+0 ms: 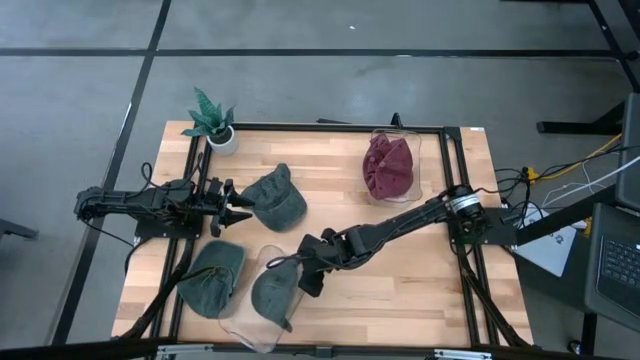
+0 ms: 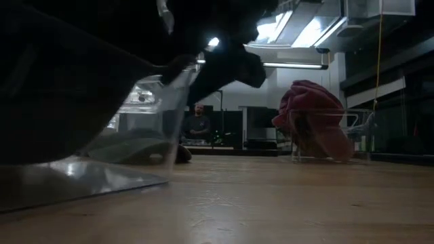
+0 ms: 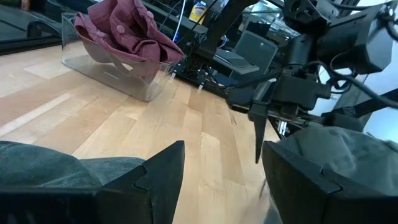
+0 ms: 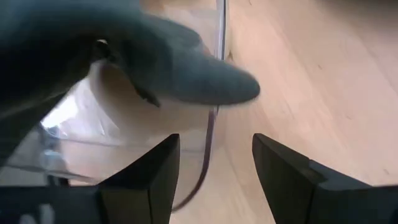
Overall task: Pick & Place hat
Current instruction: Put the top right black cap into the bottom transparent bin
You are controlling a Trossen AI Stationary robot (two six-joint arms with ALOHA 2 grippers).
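Note:
Three green hats show in the high view. One point(image 1: 275, 196) lies on the table's middle, one point(image 1: 212, 277) near the left front, and one point(image 1: 273, 288) lies in a clear container point(image 1: 250, 335) at the near edge. A maroon hat point(image 1: 390, 165) sits in a second clear container point(image 1: 415, 140) toward the far edge. My left gripper point(image 1: 240, 207) is open, level with the table, just left of the middle hat. My right gripper point(image 1: 306, 277) is open at the right side of the hat in the container point(image 4: 124, 62), by the container's wall point(image 4: 219, 56).
A potted plant point(image 1: 212, 122) stands at the far left corner. A black frame point(image 1: 330, 126) borders the tabletop. Bare wood point(image 1: 400, 290) lies right of the near container. In the low view a person point(image 2: 199, 125) sits in the room behind the table.

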